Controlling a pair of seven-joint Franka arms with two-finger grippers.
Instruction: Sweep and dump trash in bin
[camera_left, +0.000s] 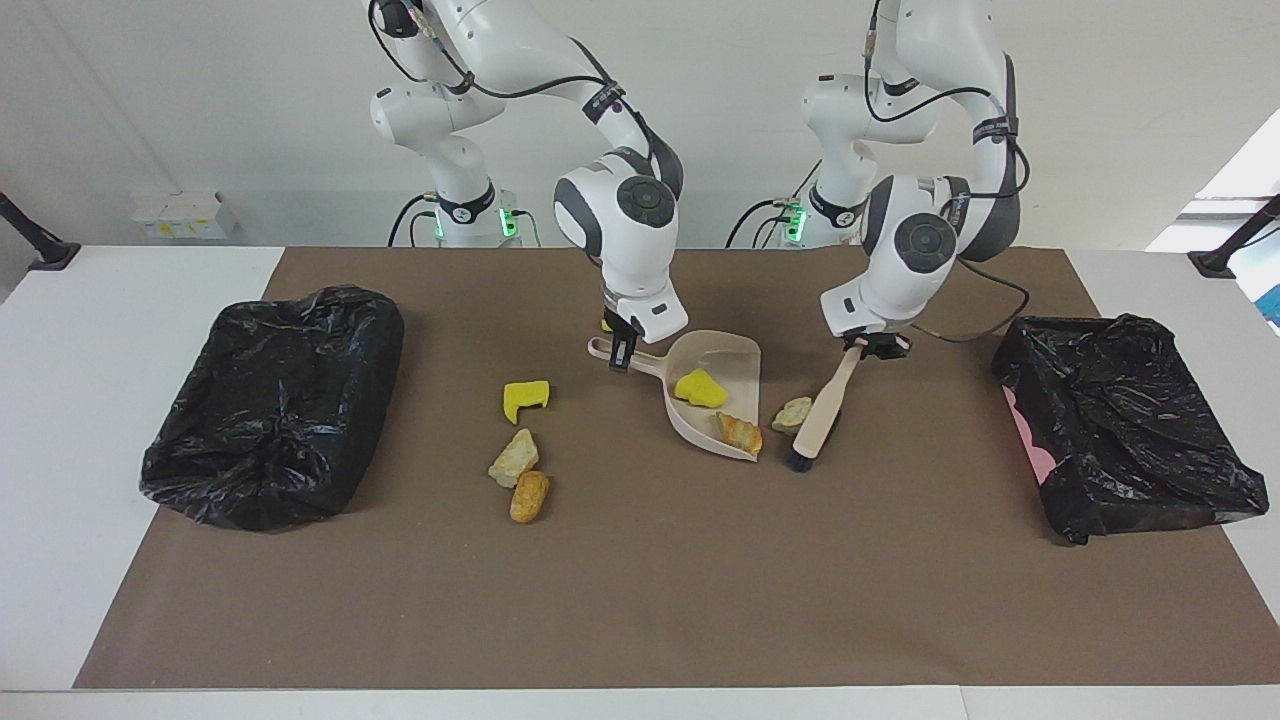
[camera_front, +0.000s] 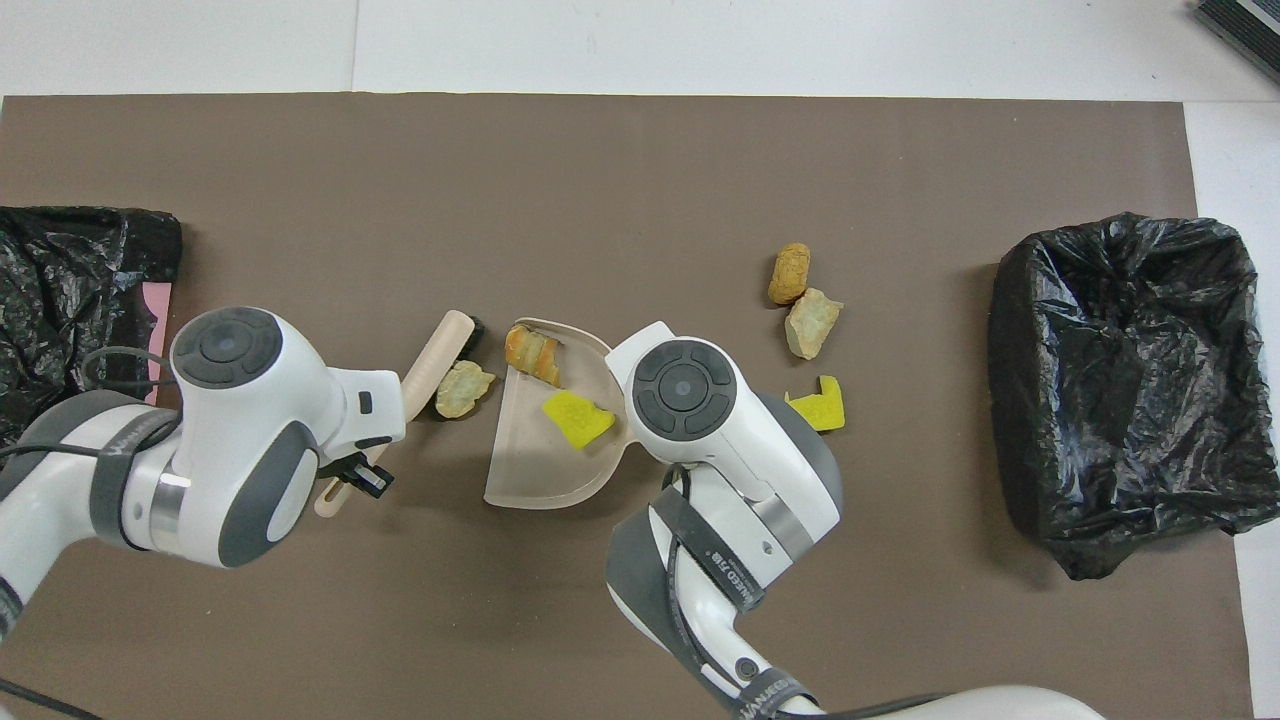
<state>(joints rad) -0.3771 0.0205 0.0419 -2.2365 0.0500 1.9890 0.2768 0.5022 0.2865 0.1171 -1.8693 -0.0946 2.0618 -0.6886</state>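
brush (camera_left: 815, 420) beside dustpan (camera_left: 722, 390) – tan lump (camera_left: 792, 413) between (touching)

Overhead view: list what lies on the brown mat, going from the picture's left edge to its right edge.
Black bag → brush → pale lump → dustpan → yellow sponge chunk on the mat → large black bag.

The left tool (camera_left: 868, 345) holds the brush (camera_left: 818, 417) against a tan lump (camera_left: 792, 413) beside the dustpan (camera_left: 735, 362).
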